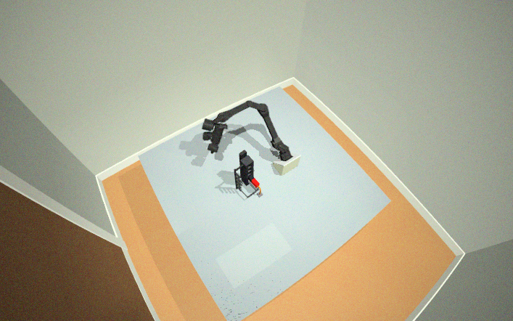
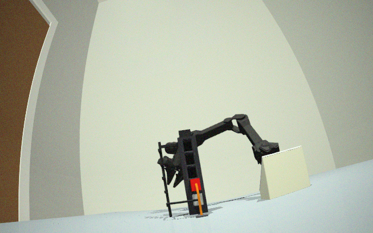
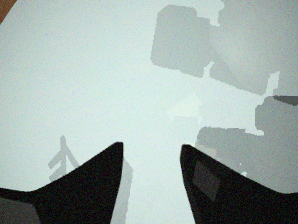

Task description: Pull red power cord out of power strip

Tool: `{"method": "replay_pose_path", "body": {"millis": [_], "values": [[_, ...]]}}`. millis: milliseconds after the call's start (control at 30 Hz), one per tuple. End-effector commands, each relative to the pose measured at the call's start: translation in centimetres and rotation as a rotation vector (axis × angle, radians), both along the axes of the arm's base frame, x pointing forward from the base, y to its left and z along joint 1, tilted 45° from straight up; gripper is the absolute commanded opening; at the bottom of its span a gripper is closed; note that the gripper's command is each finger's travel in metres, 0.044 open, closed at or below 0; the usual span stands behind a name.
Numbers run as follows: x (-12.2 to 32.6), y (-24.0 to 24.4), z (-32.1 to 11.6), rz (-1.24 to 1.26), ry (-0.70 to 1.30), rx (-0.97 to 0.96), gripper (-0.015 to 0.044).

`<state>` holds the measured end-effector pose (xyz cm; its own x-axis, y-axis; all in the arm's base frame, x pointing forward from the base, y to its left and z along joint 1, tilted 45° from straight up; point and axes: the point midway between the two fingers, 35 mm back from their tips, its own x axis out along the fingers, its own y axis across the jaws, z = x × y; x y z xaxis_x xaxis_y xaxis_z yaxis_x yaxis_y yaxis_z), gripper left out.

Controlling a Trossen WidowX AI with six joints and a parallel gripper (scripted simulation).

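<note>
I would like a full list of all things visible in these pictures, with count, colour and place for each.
power strip: one, dark grey, standing upright near the mat's middle
plug: one, red, in the strip's lower socket
cord: one, orange, hanging from the plug to the mat
frame: one, black, thin bars beside the strip
block: one, cream, at the arm's base
mat: one, pale blue-grey, on the orange floor
arm: one, black, arched behind the strip
tool: one, black, part open, holding nothing

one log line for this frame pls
phase: approach | hand: part open, holding nothing, behind strip | red plug: seated in power strip | cord: hanging down to mat | contact: none
</note>
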<state>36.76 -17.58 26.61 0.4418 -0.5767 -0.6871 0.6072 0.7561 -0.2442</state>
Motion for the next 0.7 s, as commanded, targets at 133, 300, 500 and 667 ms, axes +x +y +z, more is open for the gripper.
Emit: {"method": "replay_pose_path", "body": {"millis": [133,300,500,667], "values": [[4.8,9.1,-3.4,0.252,0.064,-0.032,0.016],[6.2,14.8,-5.5,0.402,0.118,-0.065,0.016],[6.5,21.8,-8.3,0.585,0.198,-0.123,0.016],[5.7,27.4,-10.8,0.741,0.27,-0.184,0.016]]}}
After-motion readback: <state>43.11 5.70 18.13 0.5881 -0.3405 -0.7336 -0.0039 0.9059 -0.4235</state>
